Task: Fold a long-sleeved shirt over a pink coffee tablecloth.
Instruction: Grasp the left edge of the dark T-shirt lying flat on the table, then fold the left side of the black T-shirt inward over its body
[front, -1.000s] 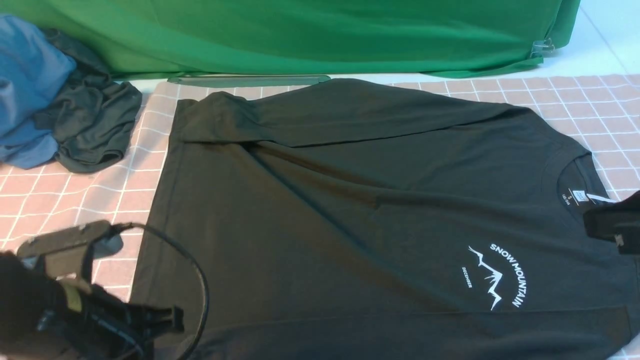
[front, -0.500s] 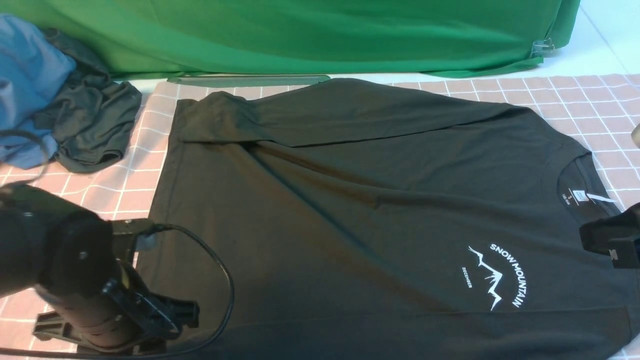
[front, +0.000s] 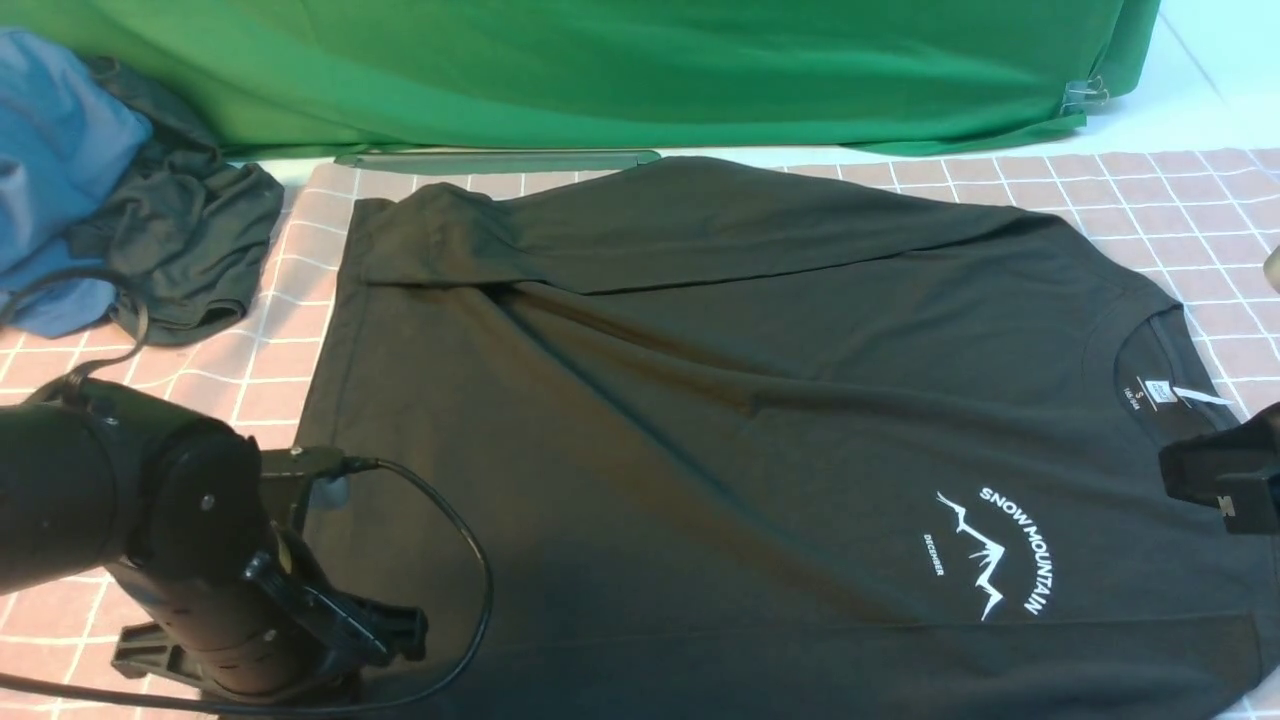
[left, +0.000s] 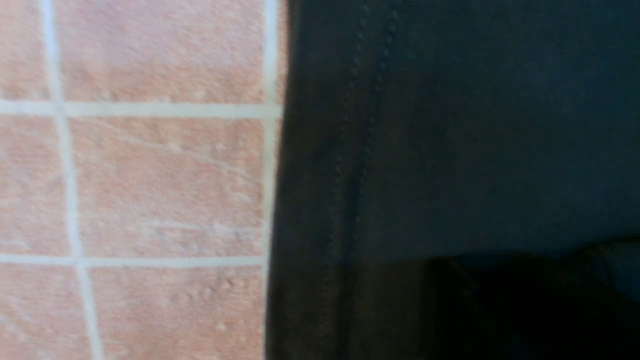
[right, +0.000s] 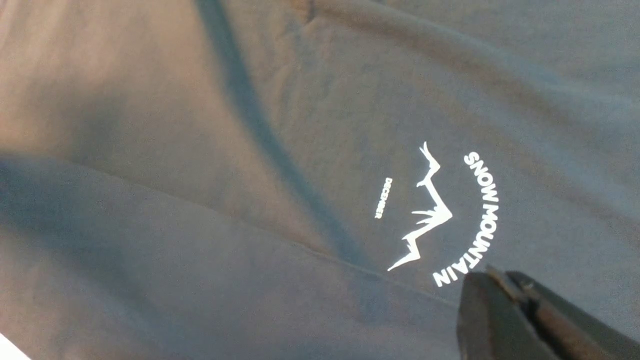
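Long-sleeved shirt (front: 700, 400): matt black cloth, softly creased, with a double-stitched hem. Its chest print (right: 440, 215) is flat white and smooth. Pink coffee tablecloth (left: 150, 185): matt woven cloth, faintly nubbly, with white grid lines. Green cloth (front: 600, 70): smooth fabric with a slight sheen. Dark grey garment (front: 190, 250): matt crumpled cloth. Left arm (front: 150, 500) housing: black plastic, semi-gloss. Right claw (right: 492, 280): matt dark plastic.

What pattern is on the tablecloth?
The tablecloth is dusty pink with a thin white grid, clearest in the left wrist view.
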